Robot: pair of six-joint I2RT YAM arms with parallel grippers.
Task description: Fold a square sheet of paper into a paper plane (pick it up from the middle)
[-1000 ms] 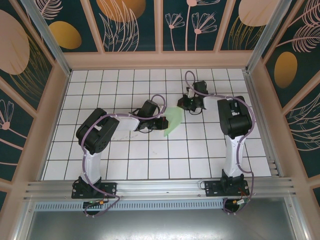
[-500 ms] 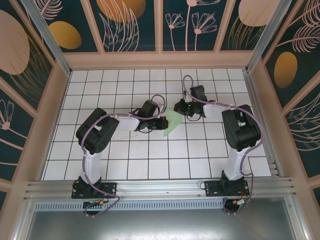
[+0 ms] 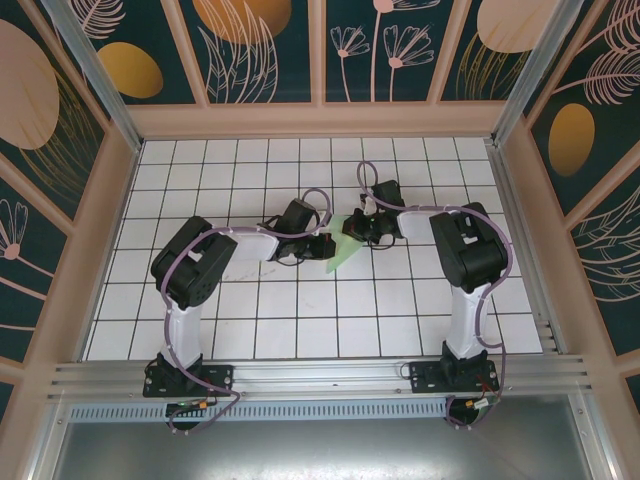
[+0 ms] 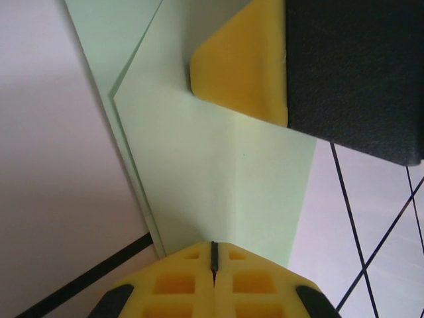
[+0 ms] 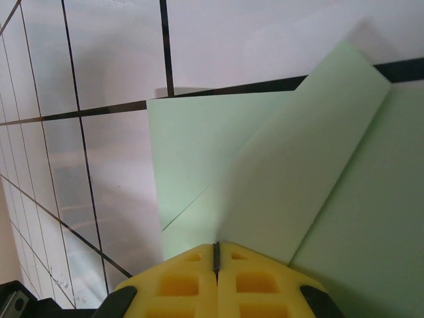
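The left tool [image 4: 213, 248] and right tool [image 5: 216, 246] each pinch the folded green paper [image 4: 218, 172]. A fold is being made. Next, I think, press it flat on the tabletop [image 5: 112, 66].

White-and-black arms [image 3: 190, 275], lilac cables [image 3: 368, 170], black base plates [image 3: 190, 378], yellow ribbed pincer pads [image 4: 179, 286]

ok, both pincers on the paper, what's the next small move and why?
Probably the right pincer should lower its flap and press the crease flat. Both pincers look shut on the paper, with the left pincer holding the opposite edge. The fold seems loose: the upper layer casts a shadow on the layer below, so it likely isn't creased yet.
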